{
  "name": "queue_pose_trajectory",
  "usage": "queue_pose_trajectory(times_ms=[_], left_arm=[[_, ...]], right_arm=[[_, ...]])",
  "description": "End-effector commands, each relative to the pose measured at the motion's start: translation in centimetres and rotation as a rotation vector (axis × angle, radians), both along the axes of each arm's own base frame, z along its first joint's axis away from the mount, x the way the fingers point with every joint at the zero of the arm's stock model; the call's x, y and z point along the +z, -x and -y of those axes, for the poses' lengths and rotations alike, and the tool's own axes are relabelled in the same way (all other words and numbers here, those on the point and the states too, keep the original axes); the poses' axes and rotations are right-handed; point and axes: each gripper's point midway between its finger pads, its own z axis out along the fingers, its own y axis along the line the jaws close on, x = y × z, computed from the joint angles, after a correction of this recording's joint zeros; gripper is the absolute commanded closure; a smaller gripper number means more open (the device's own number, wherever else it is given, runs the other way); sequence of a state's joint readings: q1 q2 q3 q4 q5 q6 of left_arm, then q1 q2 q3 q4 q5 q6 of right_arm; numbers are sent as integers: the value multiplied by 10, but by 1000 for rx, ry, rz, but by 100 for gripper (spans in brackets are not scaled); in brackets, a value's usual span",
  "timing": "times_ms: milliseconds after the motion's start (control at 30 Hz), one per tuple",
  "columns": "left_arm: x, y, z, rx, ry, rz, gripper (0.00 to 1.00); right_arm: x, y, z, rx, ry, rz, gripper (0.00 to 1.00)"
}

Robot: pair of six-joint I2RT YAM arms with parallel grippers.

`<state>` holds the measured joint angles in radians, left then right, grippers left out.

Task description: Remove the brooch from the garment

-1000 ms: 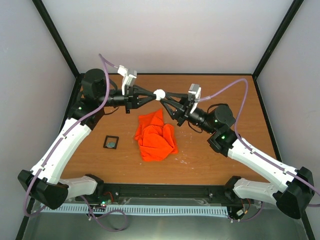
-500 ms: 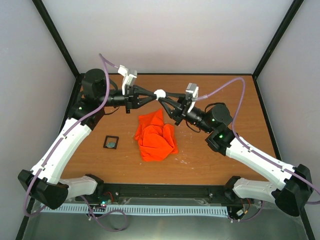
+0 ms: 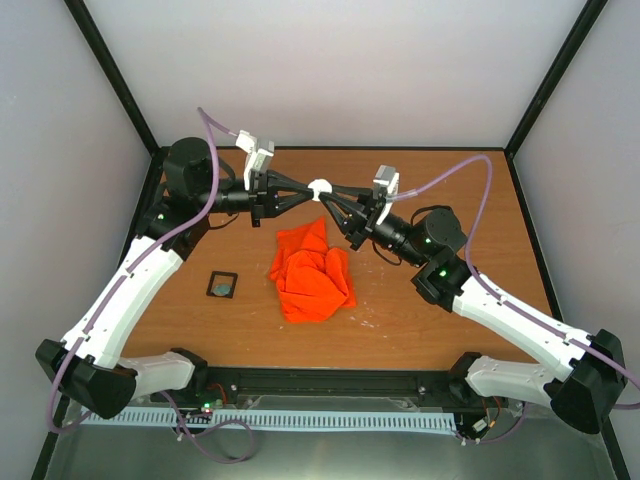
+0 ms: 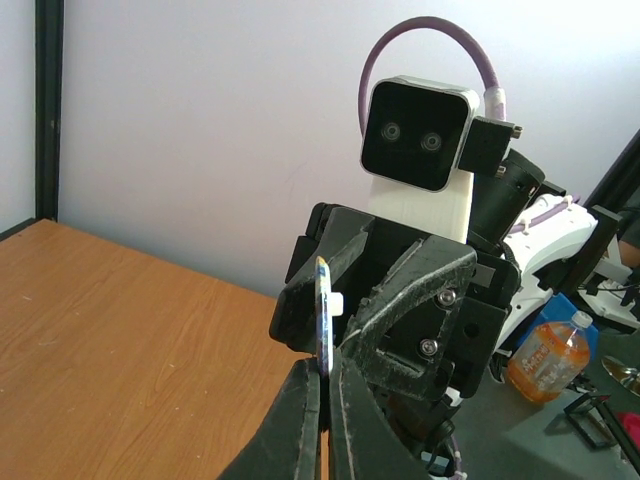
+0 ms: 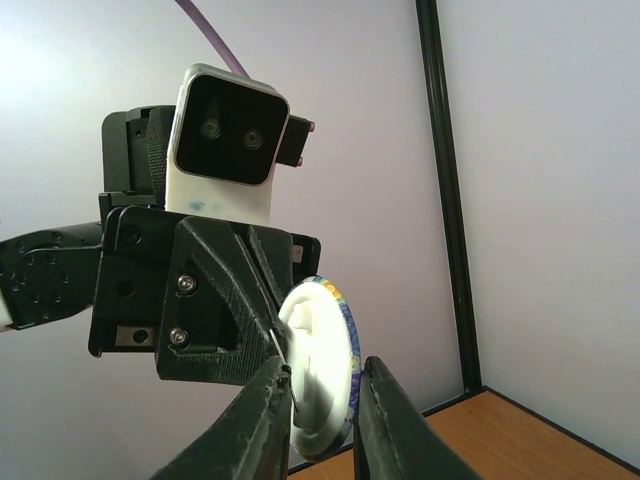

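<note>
Orange soft cloth, the plain shirt (image 3: 312,272), lies crumpled on the brown wooden table (image 3: 450,180) in the overhead view. A small black square frame (image 3: 222,285) sits well apart on its left. Above the far part of the table and clear of the cloth, the left gripper (image 3: 311,188) and the right gripper (image 3: 329,195) meet tip to tip at a small round white brooch (image 3: 320,187), so the brooch is already off the garment and in the air. From the left wrist the disc (image 4: 322,300) shows edge-on, thin, with a blue and yellow rim. The left fingers (image 4: 300,420) are pressed almost together at the bottom of the view, pinching its lower edge. From the right wrist the pale back of the disc (image 5: 322,355) faces the camera, with what may be its pin fitting. The right fingers (image 5: 262,420) stand close on either side of it. They seem to touch it, though I cannot tell whether they truly clamp it or only flank it. I judge the detaching itself done and the step in hand to be a pass from one gripper to the other. The next move calls for one sure grip before the other lets go. After that, the brooch needs a gentle carry down to bare wood beside the shirt, not onto it.
</note>
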<state>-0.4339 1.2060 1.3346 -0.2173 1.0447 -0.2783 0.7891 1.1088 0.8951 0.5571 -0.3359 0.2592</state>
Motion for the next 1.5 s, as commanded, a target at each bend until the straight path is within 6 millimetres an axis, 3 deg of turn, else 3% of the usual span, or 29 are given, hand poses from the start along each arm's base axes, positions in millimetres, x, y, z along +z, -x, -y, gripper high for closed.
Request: queue_pose_trajectory(times_ms=[0,700,800,1467], left_arm=[[3,2,1,-12,0,51,99],[-2,4,0,-16,-29,146,99],[-3,4,-1,-15,-33,160,99],[-6,6,-2,-15,-46,196,99]], right_arm=[[13,8,3,10,-34,16,84],[-5,-16,-1,-67,14,-91,93],[-9,-25,1,-109,18,-132,87],[-25,-54,14,-272,10,-250,85]])
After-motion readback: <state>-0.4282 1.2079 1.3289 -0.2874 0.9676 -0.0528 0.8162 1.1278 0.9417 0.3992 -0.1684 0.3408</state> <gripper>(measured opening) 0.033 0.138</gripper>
